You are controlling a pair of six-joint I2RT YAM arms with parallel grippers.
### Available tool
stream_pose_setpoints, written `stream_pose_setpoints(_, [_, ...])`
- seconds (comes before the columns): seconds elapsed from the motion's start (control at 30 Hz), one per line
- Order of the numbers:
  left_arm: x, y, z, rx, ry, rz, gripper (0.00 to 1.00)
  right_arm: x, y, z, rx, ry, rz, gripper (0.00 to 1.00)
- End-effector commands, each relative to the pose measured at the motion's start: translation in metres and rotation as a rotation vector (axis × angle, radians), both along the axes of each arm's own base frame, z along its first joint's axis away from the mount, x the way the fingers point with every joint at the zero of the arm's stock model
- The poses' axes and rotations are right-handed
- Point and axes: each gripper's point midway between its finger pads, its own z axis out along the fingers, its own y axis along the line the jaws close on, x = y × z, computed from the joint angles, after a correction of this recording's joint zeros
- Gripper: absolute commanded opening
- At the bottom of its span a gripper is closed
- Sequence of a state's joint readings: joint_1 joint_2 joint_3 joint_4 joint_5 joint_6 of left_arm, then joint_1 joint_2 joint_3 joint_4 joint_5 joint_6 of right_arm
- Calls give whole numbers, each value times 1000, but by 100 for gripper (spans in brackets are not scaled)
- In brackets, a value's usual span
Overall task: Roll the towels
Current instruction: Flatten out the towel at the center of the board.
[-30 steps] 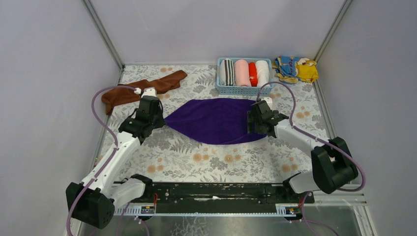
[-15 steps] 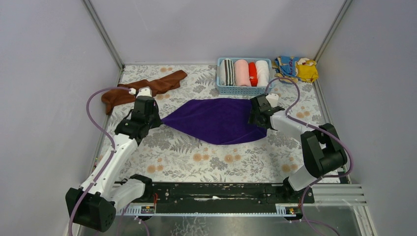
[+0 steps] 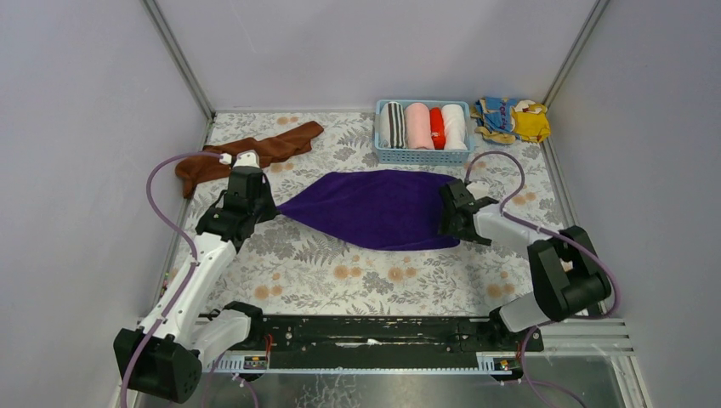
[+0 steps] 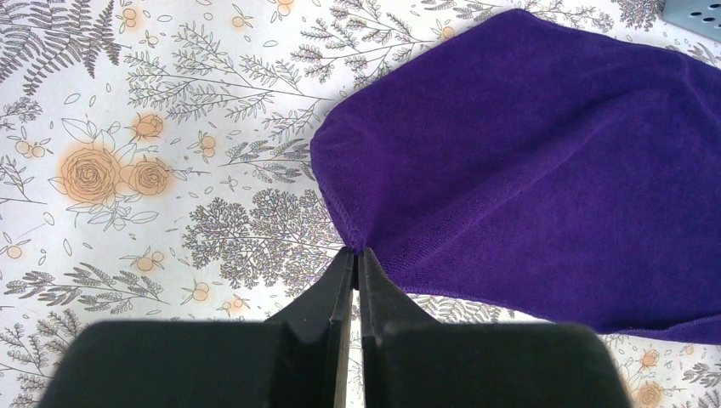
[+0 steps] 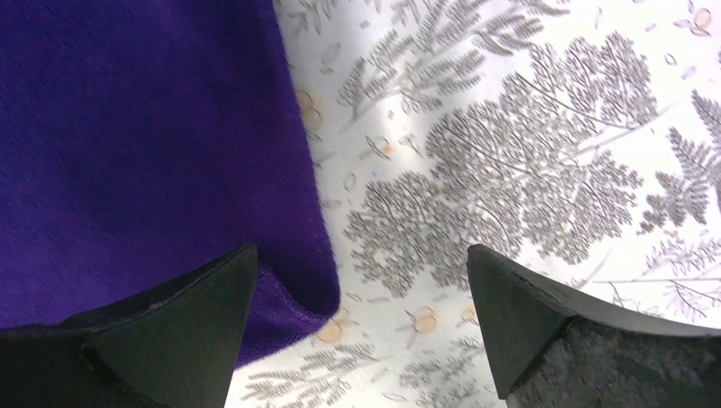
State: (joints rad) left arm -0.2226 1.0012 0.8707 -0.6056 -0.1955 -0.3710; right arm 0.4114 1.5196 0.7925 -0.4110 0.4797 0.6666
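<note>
The deep purple towel (image 3: 374, 208) lies spread across the middle of the floral table, drawn to a point at its left end. My left gripper (image 3: 270, 206) is shut on that left corner; in the left wrist view the towel (image 4: 544, 153) bunches right at my gripper's (image 4: 358, 249) closed tips. My right gripper (image 3: 452, 223) hovers wide open over the towel's right edge. In the right wrist view the towel (image 5: 144, 136) fills the left side, and my gripper (image 5: 361, 255) holds nothing. The rust-brown towel (image 3: 246, 153) lies crumpled at the back left.
A blue basket (image 3: 422, 154) with several rolled towels stands at the back, just behind the purple towel. A yellow-and-blue patterned cloth (image 3: 513, 117) sits in the back right corner. Grey walls close in the table on three sides.
The right gripper has let go of the towel's right edge, opened fully and shifted right and nearer. The left gripper has pulled its corner slightly left, stretching the towel.
</note>
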Motion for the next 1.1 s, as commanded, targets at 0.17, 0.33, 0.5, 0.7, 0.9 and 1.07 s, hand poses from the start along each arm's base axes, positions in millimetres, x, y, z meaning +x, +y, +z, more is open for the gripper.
stream_pose_setpoints(0.17, [5,1,9,-31,-51,16,0,-53,-16,20,59,-13,-56,100])
stream_pose_setpoints(0.33, [6,0,9,-39,-52,10,0,-69,-6,18,156,-13,-35,97])
stream_pose_setpoints(0.5, [6,1,10,-42,-55,11,0,-64,21,23,289,-50,97,94])
stream_pose_setpoints(0.7, [6,2,10,-43,-58,19,0,-82,21,21,319,4,60,87])
stream_pose_setpoints(0.9, [6,2,10,-52,-59,16,0,-53,29,45,404,-165,-69,77])
stream_pose_setpoints(1.07, [6,1,10,-60,-60,13,0,-30,30,57,447,-233,-256,75])
